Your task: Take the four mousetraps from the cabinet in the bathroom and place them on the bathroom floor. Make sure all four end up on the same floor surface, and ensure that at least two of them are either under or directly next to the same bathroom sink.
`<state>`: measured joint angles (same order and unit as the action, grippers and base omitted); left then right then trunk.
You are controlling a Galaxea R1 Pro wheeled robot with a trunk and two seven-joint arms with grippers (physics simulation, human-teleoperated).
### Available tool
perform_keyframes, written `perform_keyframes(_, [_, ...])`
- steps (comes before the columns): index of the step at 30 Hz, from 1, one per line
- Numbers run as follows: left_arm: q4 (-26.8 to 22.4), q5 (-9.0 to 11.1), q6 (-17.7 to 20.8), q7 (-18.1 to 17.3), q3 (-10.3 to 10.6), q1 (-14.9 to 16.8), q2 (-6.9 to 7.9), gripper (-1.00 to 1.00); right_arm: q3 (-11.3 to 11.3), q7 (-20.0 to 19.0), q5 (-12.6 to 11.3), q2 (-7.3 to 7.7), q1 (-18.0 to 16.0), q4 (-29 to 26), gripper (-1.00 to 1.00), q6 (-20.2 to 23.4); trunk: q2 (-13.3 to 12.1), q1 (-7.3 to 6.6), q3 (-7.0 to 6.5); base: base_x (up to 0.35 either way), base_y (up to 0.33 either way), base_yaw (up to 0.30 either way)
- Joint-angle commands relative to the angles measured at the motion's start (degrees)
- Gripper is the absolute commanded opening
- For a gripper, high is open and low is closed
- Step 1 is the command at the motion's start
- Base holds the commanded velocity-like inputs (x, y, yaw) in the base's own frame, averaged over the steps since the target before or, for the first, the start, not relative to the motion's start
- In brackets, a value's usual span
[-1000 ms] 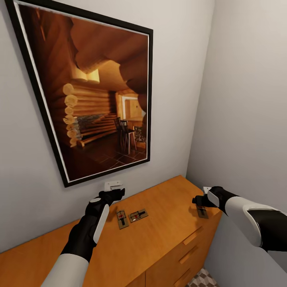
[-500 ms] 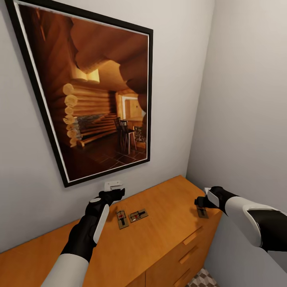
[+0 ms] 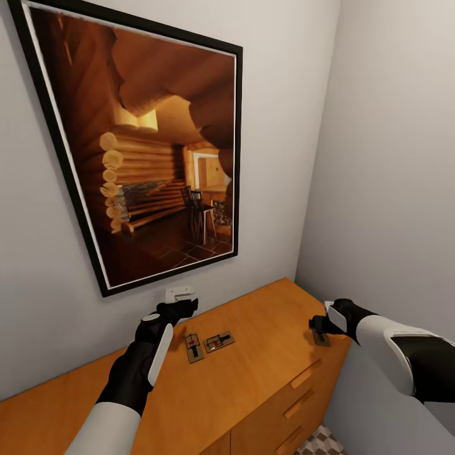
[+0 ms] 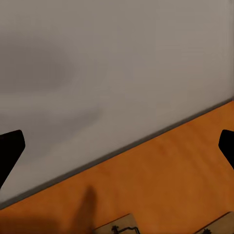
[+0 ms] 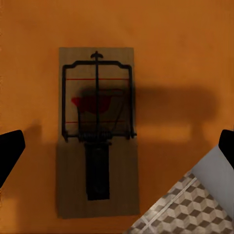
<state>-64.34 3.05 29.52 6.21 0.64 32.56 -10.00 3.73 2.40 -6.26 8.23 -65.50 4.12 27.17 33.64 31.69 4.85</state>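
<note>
Mousetraps visible on the cabinet [image 3: 253, 373] top: three counted. Two lay side by side near the back wall, one [image 3: 194, 347] closer to the left arm and one [image 3: 219, 341] angled beside it; a third [image 3: 321, 337] sat alone at the right corner edge, directly under the right claw [image 3: 318, 325]. Fourth not spotted. The right wrist view had that trap [image 5: 97, 131] centred between wide-apart fingertips, claw above it, not clamped, so my read was a top-down pick lined up. Corner placement left little margin; bathroom floor [image 5: 183, 209] showed just past the edge. Left claw [image 3: 186, 306] hovered by the wall behind the pair, fingers spread, holding nothing, probably staged for those. One framed picture [image 3: 136, 145] hung above.
</note>
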Motion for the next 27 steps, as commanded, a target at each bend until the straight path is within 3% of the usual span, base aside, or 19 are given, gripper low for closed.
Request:
perform_keyframes(1, [-0.07,0.34,0.28,0.39,0.07,0.05,0.00,1.00,0.40,0.12,-0.60,-0.08,-0.03,0.09,1.00,0.08,0.11,0.03,0.11,0.000,0.000,0.000])
perform_keyframes(13, [-0.08,0.37,0.31,0.39,0.09,0.05,0.00,1.00,0.40,0.08,-0.60,-1.89,0.25,0.09,1.00,0.08,0.11,0.03,0.11,0.000,0.000,0.000])
perform_keyframes(27, [-0.08,0.35,0.28,0.39,0.07,0.05,0.00,1.00,0.40,-0.02,-0.54,-2.24,0.46,0.03,1.00,-0.02,0.11,0.03,0.11,0.000,0.000,0.000])
